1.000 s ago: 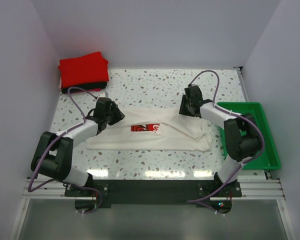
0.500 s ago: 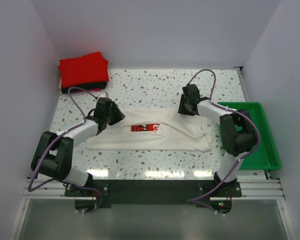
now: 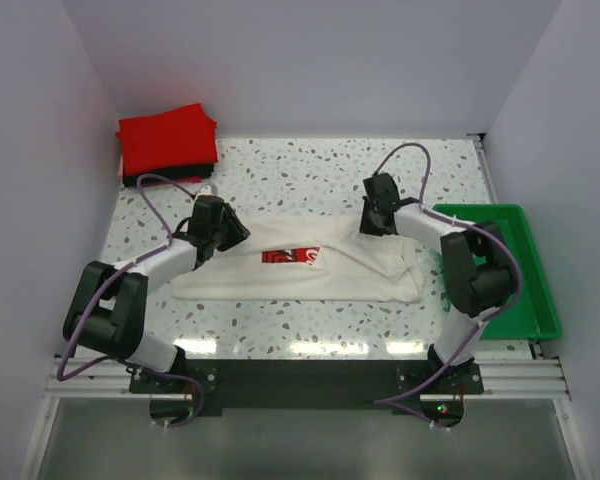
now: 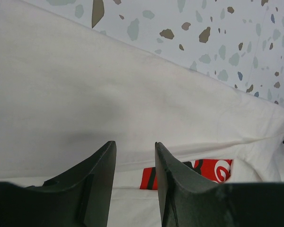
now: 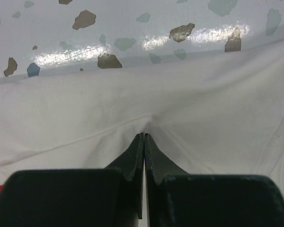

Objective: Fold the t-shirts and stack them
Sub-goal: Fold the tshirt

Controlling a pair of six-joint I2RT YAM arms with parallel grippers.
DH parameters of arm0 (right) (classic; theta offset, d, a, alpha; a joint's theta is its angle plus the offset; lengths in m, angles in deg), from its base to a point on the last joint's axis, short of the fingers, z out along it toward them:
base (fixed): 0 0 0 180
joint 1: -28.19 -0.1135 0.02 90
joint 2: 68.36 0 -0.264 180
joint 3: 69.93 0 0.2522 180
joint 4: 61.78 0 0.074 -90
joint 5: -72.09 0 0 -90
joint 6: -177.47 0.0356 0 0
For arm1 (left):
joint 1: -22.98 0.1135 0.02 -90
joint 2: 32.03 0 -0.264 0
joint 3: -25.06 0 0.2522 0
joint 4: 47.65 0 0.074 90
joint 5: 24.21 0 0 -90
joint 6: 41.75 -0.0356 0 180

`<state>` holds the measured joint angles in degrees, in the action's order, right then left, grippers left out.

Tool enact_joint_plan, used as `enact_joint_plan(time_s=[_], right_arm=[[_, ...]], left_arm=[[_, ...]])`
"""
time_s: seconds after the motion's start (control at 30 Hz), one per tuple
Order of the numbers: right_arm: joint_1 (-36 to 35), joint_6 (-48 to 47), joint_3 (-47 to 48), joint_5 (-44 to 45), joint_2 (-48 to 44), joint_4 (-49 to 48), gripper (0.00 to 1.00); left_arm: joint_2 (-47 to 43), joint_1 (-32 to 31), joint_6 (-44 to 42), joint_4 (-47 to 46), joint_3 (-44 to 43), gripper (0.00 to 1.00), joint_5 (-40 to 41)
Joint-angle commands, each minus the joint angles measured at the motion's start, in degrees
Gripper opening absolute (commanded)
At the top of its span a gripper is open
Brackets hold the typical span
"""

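A cream-white t-shirt with a red chest print lies partly folded across the middle of the table. My left gripper sits at its far left edge, jaws open a little, nothing between them; the wrist view shows the cloth and print under the gripper. My right gripper is at the shirt's far right edge, shut on a pinch of the white cloth, with the gripper pressed into a small ridge. A folded red shirt lies on a black one at the back left.
A green plastic tray stands at the right edge of the table, beside the right arm. Grey walls close in the left, back and right sides. The speckled tabletop shows behind the shirt.
The right gripper has moved down slightly and closed at the shirt's far edge. The left arm and the shirt stack have not moved.
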<state>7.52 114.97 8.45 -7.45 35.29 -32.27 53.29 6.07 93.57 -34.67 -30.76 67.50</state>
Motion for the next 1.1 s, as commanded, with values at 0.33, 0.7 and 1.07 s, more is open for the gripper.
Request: enact_joint_plan(time_s=[0.33, 0.7, 1.07], right_arm=[[-5.3, 3.5, -9.4, -4.8, -19.2, 1.7, 0.0], [-5.4, -0.7, 1.8, 7.6, -8.9, 5.8, 0.27], [-3.2, -1.3, 8.7, 12.6, 3.2, 6.2, 0.52]], left_arm=[[0.6, -0.2, 0.4, -3.8, -0.3, 0.43, 0.7], [-0.5, -0.2, 0.5, -3.3, 0.1, 0.42, -0.2], [-2.8, -0.2, -0.8, -1.9, -0.2, 0.43, -0.1]])
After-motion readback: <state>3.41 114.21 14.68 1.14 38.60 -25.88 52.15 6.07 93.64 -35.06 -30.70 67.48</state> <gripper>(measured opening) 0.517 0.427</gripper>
